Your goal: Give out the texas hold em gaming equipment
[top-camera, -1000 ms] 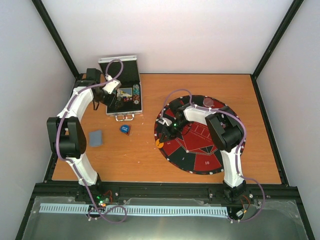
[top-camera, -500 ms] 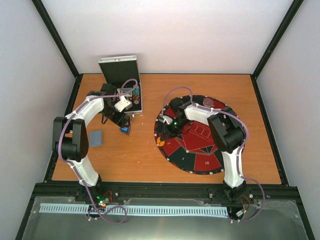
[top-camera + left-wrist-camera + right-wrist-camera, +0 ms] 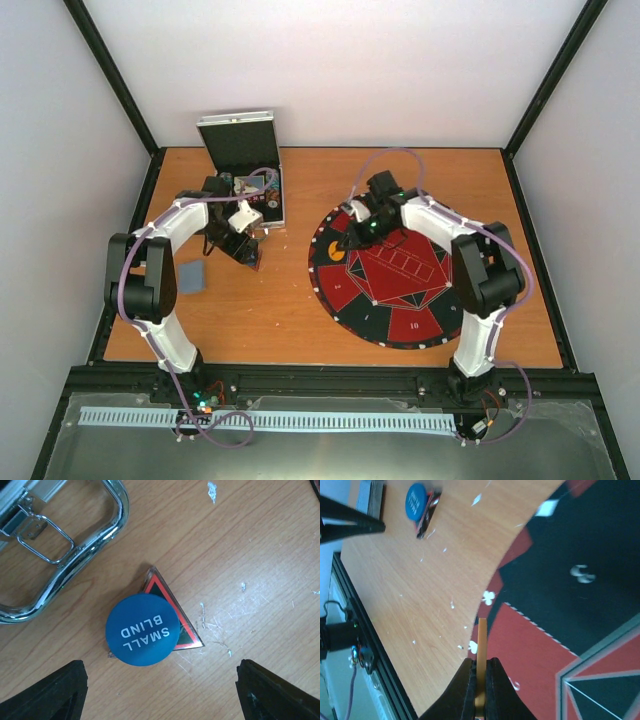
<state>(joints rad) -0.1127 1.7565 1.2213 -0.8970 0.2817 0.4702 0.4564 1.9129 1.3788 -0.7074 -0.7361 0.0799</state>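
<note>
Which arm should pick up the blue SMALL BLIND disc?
Left. The left end effector hangs open right above the blue disc, a finger on each side. The right end effector is far off over the mat, busy pinching an orange disc.

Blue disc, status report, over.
Left gripper open, either side of blue disc, not touching. Right gripper shut on orange disc by the mat edge. Blue disc rests on a triangular tile.
</note>
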